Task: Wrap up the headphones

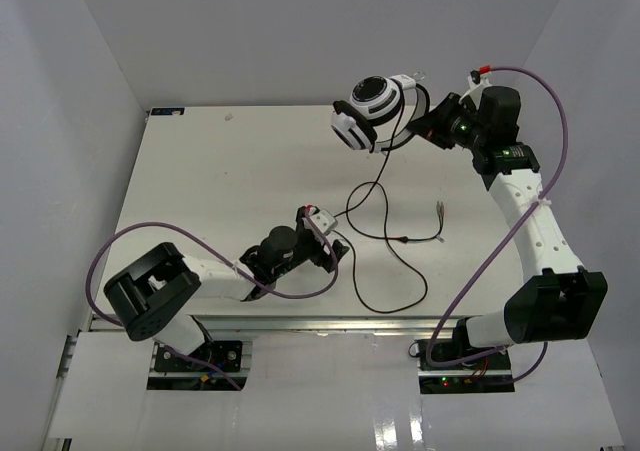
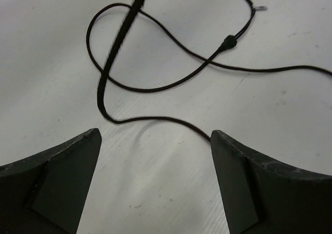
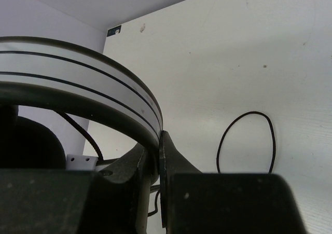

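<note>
White table (image 1: 200,191) inside plain pale walls (image 1: 300,31), seen from above. Headphones (image 1: 365,111) sit at the table's far edge, right of its middle, and seem lifted off the surface. Their long axis runs roughly across the table, left to right. The two round earcups (image 1: 375,95) point toward the table's left side, one close to the far edge and the other a little nearer the table's middle. The headband (image 3: 78,73), white with thin black lines, arcs toward the table's right side. Right gripper (image 1: 432,123) is at the far right of the table, clenched on the headband; the wrist view shows the band pinched tight between its two dark fingers (image 3: 174,164). A thin black cable (image 1: 400,261) drops from the headphones toward the table's middle and lies slack in loose loops that cross over themselves. It reaches almost to the near edge. The left wrist view shows a small dark joint (image 2: 226,42) on the cable where strands meet. Left gripper (image 1: 325,233) sits low over the table's middle, toward the near edge, released with jaws spread wide and nothing between them. One cable strand runs across just ahead of its fingertips (image 2: 88,140) and disappears behind the tip at the right of the wrist view.
</note>
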You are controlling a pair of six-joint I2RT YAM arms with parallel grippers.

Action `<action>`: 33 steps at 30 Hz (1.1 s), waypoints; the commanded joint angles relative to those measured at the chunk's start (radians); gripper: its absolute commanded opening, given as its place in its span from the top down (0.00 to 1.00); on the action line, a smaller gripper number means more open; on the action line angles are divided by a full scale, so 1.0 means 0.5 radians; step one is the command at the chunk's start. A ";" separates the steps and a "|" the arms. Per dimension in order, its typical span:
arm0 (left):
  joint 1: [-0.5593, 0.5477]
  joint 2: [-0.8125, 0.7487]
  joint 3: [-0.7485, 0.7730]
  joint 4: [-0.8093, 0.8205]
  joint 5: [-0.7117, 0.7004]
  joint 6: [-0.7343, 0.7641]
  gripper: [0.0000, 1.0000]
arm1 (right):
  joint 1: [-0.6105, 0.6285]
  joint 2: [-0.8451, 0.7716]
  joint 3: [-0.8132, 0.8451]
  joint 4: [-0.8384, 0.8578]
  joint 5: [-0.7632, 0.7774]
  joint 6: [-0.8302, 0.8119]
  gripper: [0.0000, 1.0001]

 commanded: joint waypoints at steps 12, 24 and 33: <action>0.004 0.627 -0.087 1.104 -0.180 -0.163 0.04 | 0.005 -0.222 -0.167 0.309 -0.273 0.096 0.92; 0.007 0.964 0.416 0.978 -0.124 -0.324 0.67 | 0.005 -0.282 -0.166 0.330 -0.347 0.116 0.92; 0.024 0.815 0.129 1.130 -0.043 -0.299 1.00 | 0.002 -0.345 -0.117 0.328 -0.455 0.046 0.92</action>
